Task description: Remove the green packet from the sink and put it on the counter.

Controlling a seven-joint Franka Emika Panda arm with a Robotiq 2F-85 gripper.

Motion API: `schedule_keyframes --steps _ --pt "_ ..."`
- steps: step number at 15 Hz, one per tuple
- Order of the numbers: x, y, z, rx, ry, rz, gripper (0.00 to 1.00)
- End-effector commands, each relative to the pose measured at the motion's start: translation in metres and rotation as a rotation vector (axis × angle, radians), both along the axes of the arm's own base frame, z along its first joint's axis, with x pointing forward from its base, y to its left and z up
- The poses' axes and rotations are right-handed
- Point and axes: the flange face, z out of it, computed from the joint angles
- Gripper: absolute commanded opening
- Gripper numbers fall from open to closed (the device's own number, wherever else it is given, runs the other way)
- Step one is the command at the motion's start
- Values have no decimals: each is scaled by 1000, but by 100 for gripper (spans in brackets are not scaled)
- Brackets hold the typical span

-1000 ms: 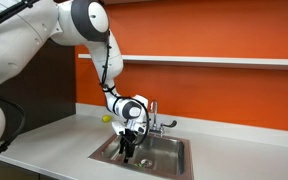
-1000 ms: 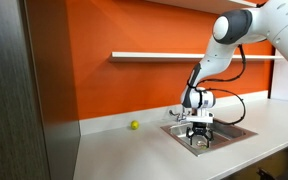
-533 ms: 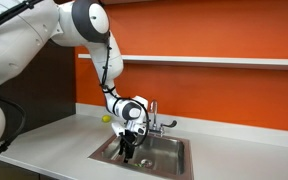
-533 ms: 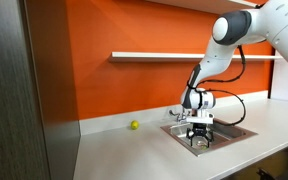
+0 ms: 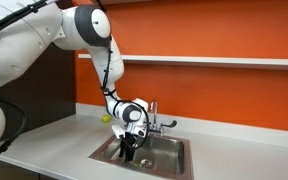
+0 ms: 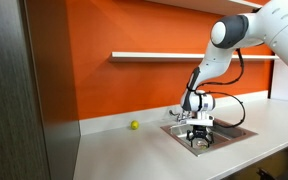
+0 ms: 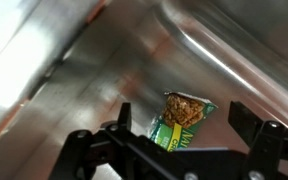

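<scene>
In the wrist view the green packet [image 7: 179, 120] lies on the steel floor of the sink [image 7: 104, 60], right between my gripper's [image 7: 187, 122] two dark fingers, which stand wide apart and do not touch it. In both exterior views my gripper [image 5: 130, 146] [image 6: 199, 138] reaches down into the sink [image 5: 169, 155] [image 6: 234, 131] set in the light counter [image 5: 54, 140] [image 6: 134, 150]. The packet is partly hidden by the gripper in those views.
A chrome two-handled tap [image 5: 154, 120] [image 6: 180, 113] stands behind the basin. A small yellow-green ball [image 5: 106, 117] [image 6: 134, 125] lies on the counter by the backsplash. A white wall shelf [image 5: 214, 60] runs above. A dark cabinet [image 6: 24, 90] stands at the counter's end.
The gripper has sunk very slightly lower into the sink; otherwise nothing has visibly changed.
</scene>
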Motion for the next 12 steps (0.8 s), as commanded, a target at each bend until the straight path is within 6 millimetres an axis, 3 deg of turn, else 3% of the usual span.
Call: schedule_keyframes --steps 1,12 --pt "4 -5 1 -4 -13 -46 100" --pt "-1 -13 -5 -23 15 -304 100"
